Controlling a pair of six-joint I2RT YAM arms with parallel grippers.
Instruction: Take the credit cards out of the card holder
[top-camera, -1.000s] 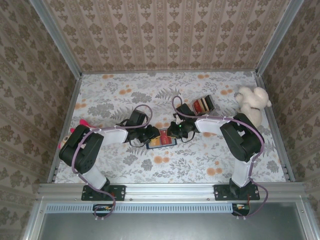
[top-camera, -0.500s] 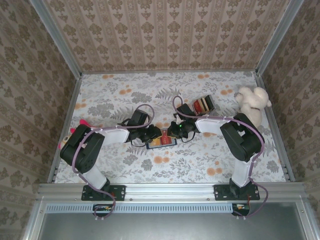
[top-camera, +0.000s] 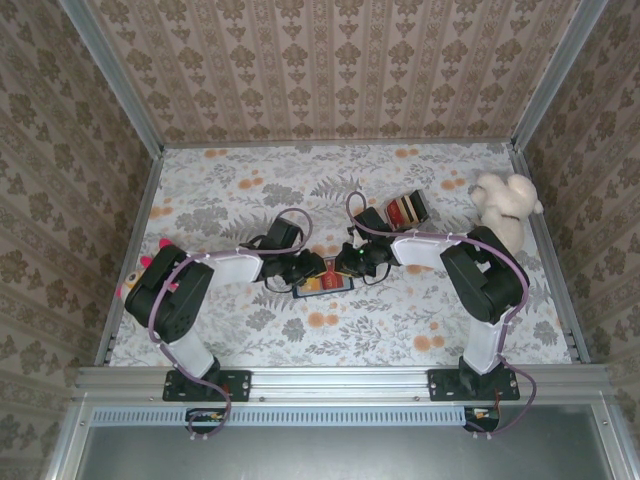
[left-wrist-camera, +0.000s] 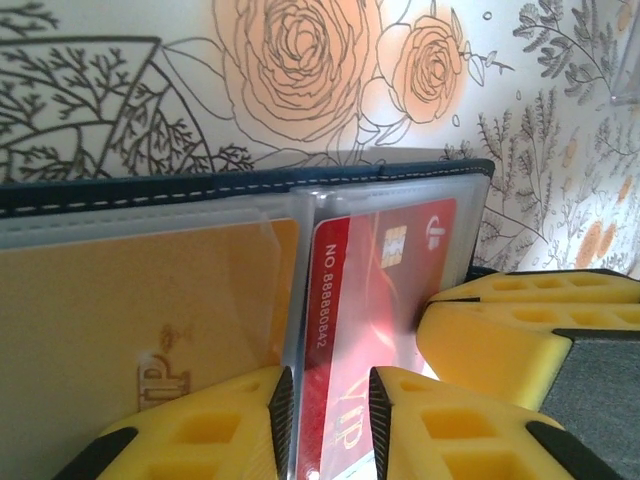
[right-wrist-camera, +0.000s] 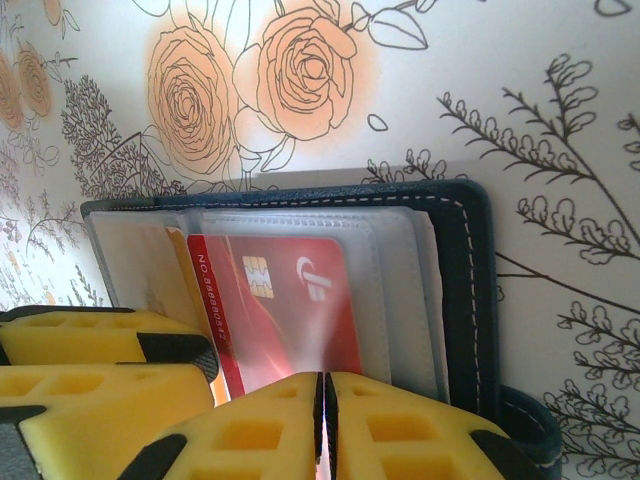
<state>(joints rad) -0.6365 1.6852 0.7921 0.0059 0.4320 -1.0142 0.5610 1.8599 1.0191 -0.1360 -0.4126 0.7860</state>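
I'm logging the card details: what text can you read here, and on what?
"NO 88880842": red card, left edge; some digits uncertain.
"IP": orange card, embossed.
"IP": red card again, partly cut off.

A striped block (top-camera: 407, 208) sits on the floral counter (top-camera: 230, 190), with a white plush toy (top-camera: 505, 205) near the right edge and a pink toy (top-camera: 138, 273) at the left.
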